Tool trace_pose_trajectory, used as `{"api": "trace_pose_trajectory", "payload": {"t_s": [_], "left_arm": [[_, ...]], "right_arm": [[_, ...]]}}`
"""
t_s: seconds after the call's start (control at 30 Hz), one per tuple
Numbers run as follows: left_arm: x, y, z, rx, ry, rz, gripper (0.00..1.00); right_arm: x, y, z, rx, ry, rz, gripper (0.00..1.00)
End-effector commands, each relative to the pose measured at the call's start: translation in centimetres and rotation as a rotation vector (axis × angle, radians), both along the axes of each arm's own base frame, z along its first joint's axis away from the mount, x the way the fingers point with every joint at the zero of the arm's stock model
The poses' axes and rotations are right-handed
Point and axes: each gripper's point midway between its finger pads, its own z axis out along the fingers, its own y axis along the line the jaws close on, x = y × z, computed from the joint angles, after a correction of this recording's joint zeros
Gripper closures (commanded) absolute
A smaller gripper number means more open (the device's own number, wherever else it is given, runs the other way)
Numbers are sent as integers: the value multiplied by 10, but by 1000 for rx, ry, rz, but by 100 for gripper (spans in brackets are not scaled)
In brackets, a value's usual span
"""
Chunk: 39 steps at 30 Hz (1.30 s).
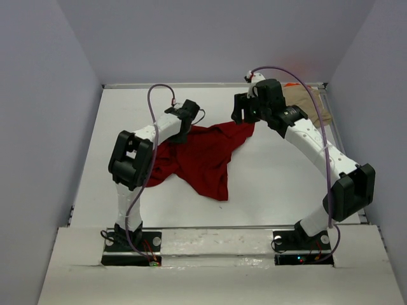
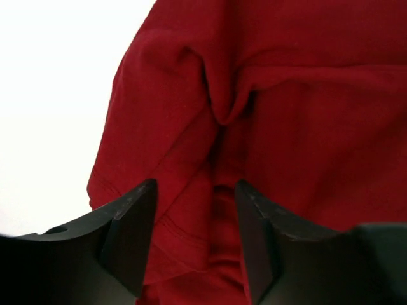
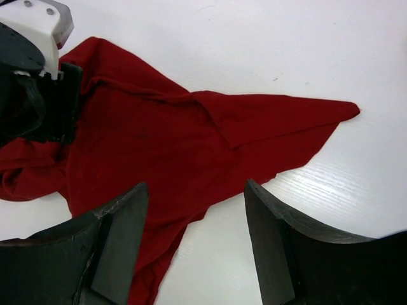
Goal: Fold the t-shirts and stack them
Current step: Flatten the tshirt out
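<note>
A dark red t-shirt (image 1: 205, 155) lies crumpled and spread on the white table (image 1: 280, 171). My left gripper (image 1: 187, 121) hangs over its left upper part. In the left wrist view that gripper (image 2: 196, 187) is open, with a ridge of the red t-shirt (image 2: 267, 114) running between its fingers. My right gripper (image 1: 243, 114) hovers open over the shirt's far right corner. From the right wrist camera, the gripper (image 3: 195, 185) shows bare table and the edge of the red t-shirt (image 3: 165, 146) between its fingers. A tan t-shirt (image 1: 313, 105) lies at the back right, with a sliver of orange t-shirt (image 1: 291, 84) behind it.
Grey walls close in the table on the left, back and right. The left arm's wrist (image 3: 32, 76) shows in the right wrist view, resting over the red cloth's far side. The right arm (image 1: 318, 146) stretches over the table's right side, in front of the tan shirt.
</note>
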Motion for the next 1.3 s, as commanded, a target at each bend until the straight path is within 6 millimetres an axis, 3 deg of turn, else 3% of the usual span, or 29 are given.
{"api": "trace_pose_trajectory", "payload": {"t_s": [0.0,0.1,0.17,0.23,0.3,0.4,0.53,0.63,1.1,1.27], "left_arm": [[19,-12,43,-125,-119,-36,23],[21,-9,47,-140,-130,-39,6],[23,-3,51,-151,-135,-27,6],[23,3,54,-123,-128,-34,14],[22,9,56,-107,-129,-18,15],[23,12,54,-174,-136,-16,26],[21,16,52,-164,-126,-28,28],[18,18,43,-148,-97,-28,43],[-18,40,-6,59,27,32,42],[-28,36,-27,90,82,14,42]], "right_arm": [[7,1,12,26,-54,-2,33],[7,2,17,31,-65,2,33],[7,0,18,22,-72,-1,33],[8,-4,17,10,-78,-16,33],[8,-4,16,5,-78,-15,33],[8,-4,21,14,-88,-17,33],[9,-6,28,16,-111,-21,33],[10,-6,24,9,-105,-25,33],[9,-6,20,11,-100,-23,33],[6,-7,25,18,-114,-24,33]]}}
